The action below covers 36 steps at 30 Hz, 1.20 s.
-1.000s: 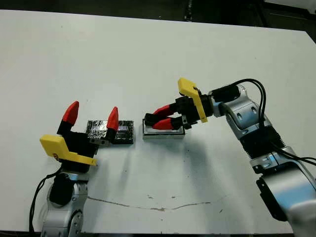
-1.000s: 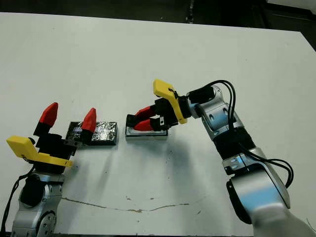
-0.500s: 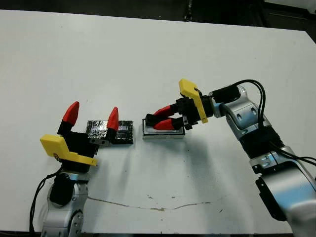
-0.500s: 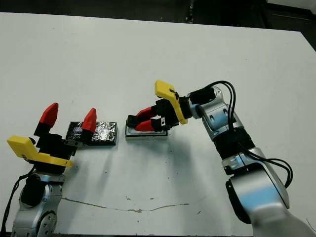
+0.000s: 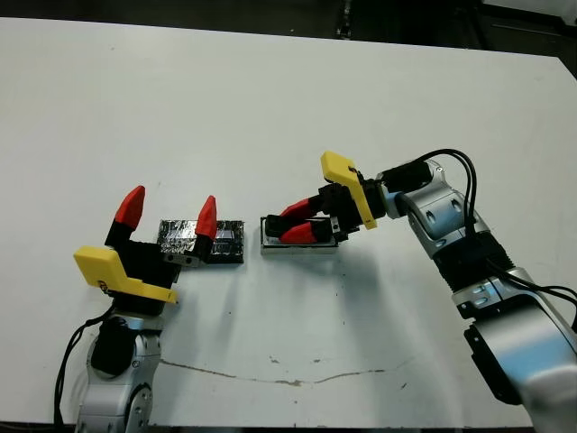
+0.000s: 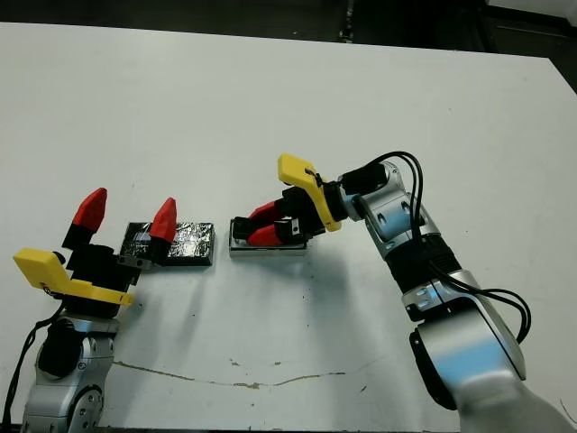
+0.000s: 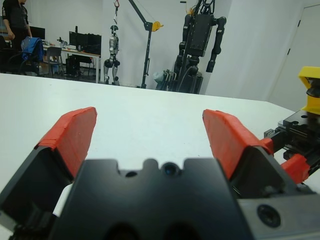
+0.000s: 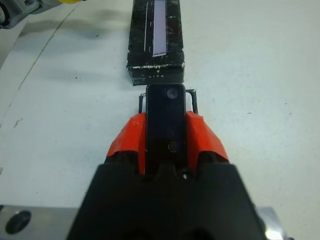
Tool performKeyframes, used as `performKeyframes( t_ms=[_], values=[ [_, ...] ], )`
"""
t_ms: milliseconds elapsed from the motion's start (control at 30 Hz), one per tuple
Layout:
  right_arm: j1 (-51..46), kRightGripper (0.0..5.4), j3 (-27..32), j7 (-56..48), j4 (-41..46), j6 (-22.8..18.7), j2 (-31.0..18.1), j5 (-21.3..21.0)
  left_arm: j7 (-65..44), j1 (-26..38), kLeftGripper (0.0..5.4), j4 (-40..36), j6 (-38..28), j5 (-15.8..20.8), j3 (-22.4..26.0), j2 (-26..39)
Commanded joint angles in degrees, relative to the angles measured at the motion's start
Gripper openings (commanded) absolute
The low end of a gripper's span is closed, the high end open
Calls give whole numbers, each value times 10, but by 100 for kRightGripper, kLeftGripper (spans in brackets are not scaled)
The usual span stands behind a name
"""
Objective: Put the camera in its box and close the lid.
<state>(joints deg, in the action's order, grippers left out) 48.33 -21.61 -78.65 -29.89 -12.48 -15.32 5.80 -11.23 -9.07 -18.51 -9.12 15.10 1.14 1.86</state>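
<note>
The white table [image 5: 288,99] carries everything; on it the right gripper [image 5: 290,225] reaches in from the right with its two red fingers [image 8: 200,135] clenched on the long sides of the camera [image 8: 165,117], which it holds low over the box [image 5: 298,242] at mid-table; from the wrist view the bar lines up with the tray's length and its free end hangs over the tray's left end, though I cannot tell whether it already touches the tray floor; the left gripper [image 5: 168,210] hovers at the near left, its fingers spread wide and holding nothing, just above the lid [image 5: 201,241], which lies flat on the table just left of the box, close to it and end to end; the camera looks rigid, light and smooth-skinned, so a firm pinch across its narrow width, as now, should serve, and its glassy spot is best kept clear of the fingers; the box is shallow and light and may slide if nudged; the lid is deep, box-like and glossy, likely slippery, so it is best taken by its long edges, since its tall sides offer a good hold.
</note>
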Motion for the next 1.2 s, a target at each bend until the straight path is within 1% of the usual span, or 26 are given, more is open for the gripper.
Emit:
performKeyframes(
  t_ms=[33, 200, 333, 433, 533, 667, 733, 933, 1100, 1167, 1200],
  values=[
    [-18, 165, -5, 0, -5, 5, -10, -10, -2, -8, 540, 5, -4, -3, 1, 1],
    [-24, 165, 0, -1, -8, 12, -15, -9, 1, -10, 540, 0, 2, -4, 1, 1],
    [-24, 165, 4, -2, -9, -2, -21, -6, -1, -10, 540, 0, 1, -3, 3, 3],
    [-23, 165, 1, 5, 7, -21, -33, -15, -5, -9, 540, 4, -2, 3, 4, 4],
    [-23, 165, 3, -1, 6, -24, -40, -12, -7, -9, 540, 4, -1, 5, 4, 4],
    [-19, 165, 2, -5, 9, -40, -51, -14, -8, -9, 540, 4, -1, 5, 5, 3],
    [-20, 165, 4, -4, 9, -40, -56, -15, -6, -9, 540, 3, 1, 3, 5, 3],
    [-20, 165, 3, -16, 2, -21, -64, -15, -4, -10, 540, 1, 0, -3, 4, 4],
    [-14, 165, -10, -26, 4, -40, -68, -20, -5, -11, 540, 3, -3, -4, 5, 4],
    [-12, 202, -13, -30, 0, -39, -68, -20, -3, -12, 540, 0, 1, -3, 4, 2],
    [-12, 205, -13, -31, -5, -38, -66, -19, -3, -12, 540, -1, 2, -1, 4, 1]
  ],
)
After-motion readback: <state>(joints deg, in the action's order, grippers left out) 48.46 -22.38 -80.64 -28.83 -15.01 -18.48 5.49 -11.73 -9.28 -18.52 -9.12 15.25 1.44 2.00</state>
